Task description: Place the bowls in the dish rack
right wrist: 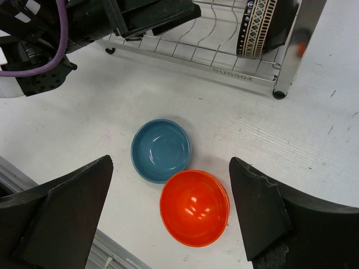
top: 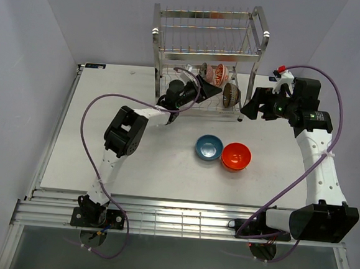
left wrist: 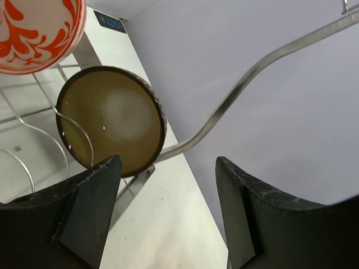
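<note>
Touching rims, blue bowl (top: 209,147), orange-red bowl (top: 235,156), well apart from dish rack (top: 206,49)

You have three bowls standing on edge in the lower tier of the shiny two-tier wire dish rack (top: 208,52): a pinkish patterned bowl at the left, the red-and-white patterned bowl (top: 219,73), and the brown bowl (top: 231,95) just right of it, nearer the front. On the desk (top: 103,159) before the rack, the blue bowl (top: 209,147) and the orange-red bowl (top: 236,156) sit mouths up, rims touching, blue on the left.
</note>
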Tool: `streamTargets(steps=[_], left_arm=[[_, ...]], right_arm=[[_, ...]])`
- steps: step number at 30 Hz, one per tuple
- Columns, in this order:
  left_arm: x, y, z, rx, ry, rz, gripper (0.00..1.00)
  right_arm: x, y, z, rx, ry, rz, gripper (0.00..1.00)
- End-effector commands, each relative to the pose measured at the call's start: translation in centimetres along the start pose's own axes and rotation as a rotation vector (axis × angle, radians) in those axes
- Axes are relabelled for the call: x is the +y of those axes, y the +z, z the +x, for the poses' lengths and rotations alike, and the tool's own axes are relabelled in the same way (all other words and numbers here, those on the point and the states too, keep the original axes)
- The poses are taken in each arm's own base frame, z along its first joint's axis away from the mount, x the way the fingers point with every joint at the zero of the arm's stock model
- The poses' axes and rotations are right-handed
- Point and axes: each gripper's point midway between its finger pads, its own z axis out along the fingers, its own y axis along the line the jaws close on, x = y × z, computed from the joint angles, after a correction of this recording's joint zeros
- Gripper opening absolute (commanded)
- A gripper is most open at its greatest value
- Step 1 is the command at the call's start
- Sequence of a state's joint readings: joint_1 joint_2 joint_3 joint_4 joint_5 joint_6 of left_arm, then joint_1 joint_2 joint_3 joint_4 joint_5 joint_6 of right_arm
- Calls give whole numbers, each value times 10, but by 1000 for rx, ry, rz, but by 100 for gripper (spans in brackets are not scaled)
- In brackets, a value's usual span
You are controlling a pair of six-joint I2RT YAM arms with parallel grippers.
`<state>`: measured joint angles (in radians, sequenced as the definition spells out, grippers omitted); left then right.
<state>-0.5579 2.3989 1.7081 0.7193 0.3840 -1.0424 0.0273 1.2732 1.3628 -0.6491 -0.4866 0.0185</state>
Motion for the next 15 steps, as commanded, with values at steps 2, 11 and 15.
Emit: streamTargets(steps=[2, 11, 15], left_arm=[[-58, -27, -22, -14, 44, 87, 76], [-89, -61, 2, 103, 5, 159, 69], [-90, -86, 14, 136, 20, 133, 65]], right_arm=[[12, -11, -11, -52, -35, -34, 90], [13, -14, -9, -60, -40, -31, 90], [15, -17, -10, -63, -47, -31, 90]])
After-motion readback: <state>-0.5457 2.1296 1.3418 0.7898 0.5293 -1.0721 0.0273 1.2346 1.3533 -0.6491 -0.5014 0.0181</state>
